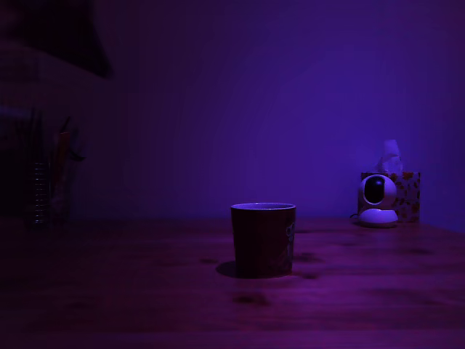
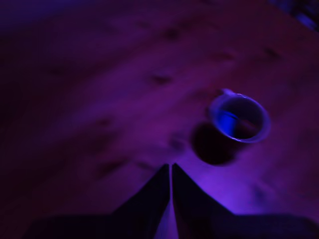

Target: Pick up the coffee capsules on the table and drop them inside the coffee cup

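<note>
Coffee cup (image 1: 263, 238) upright mid-counter (image 1: 145, 291), something blue inside (wrist view) — capsule identity unclear. End effector (image 2: 170, 172) fingers together, holding nothing, above bare counter beside the cup — white camera gadget (image 1: 378, 200) near the far edge.

Wooden counter (image 1: 131, 291), visible grain and dark knots, purple-red tint. Coffee cup (image 1: 263, 238) stands upright near counter middle, shadow beside it. At the far edge on the exterior view's right: white camera gadget (image 1: 378, 200), patterned tissue box (image 1: 404, 195) just behind it. Far left edge: dim upright items, unclear.
</note>
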